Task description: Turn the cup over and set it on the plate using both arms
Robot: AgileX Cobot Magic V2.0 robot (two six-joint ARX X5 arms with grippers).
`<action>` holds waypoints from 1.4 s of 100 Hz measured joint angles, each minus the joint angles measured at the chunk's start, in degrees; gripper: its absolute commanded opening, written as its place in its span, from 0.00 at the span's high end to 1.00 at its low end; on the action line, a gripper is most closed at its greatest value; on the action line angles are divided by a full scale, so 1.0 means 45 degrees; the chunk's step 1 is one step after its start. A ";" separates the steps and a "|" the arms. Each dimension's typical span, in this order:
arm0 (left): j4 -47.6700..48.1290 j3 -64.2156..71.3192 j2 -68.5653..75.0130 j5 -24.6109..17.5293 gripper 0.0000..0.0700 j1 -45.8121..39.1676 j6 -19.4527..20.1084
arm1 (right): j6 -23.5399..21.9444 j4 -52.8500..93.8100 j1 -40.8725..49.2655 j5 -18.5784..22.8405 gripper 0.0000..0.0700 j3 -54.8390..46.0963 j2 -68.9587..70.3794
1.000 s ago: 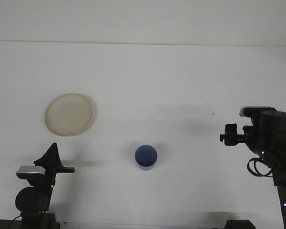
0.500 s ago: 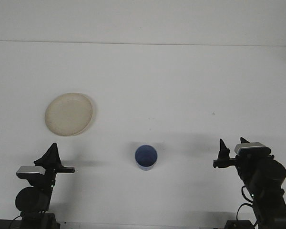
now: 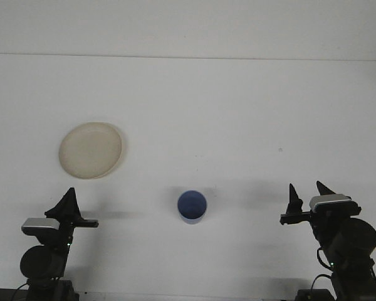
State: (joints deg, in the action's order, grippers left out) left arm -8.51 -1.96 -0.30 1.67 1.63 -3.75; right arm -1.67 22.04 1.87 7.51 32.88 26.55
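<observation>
The table (image 3: 238,113) looks smooth and matt white, with no grain or weave to be seen. The plate (image 3: 90,150) is a pale cream, plastic-looking, with a dull, faintly translucent finish. The cup (image 3: 192,206) is blue and smooth — likely plastic, with only a soft sheen at the rim. Both grippers — left (image 3: 69,202) and right (image 3: 308,193) — have matt black fingers, each behind a small silvery, slightly glossy block.
</observation>
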 measured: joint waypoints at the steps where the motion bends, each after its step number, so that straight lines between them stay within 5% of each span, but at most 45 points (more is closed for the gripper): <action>1: 0.0000 0.0000 0.0000 0.0000 0.98 0.0000 0.0000 | 0.0000 0.0000 0.0000 0.0000 0.31 0.0000 0.0000; 82: 0.0432 -0.0617 -0.0024 0.0000 0.98 0.0000 0.0073 | 0.0000 -0.0005 0.0000 0.0000 0.31 0.0000 0.0000; 140: 0.8850 -1.0200 -0.6076 -0.0024 0.98 0.0000 -0.0068 | 0.0000 0.0044 0.0000 0.0000 0.31 0.0000 0.0000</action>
State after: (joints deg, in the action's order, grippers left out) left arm 31.31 -47.86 -27.64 1.56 1.63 -4.05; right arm -1.67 22.24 1.87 7.51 32.88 26.55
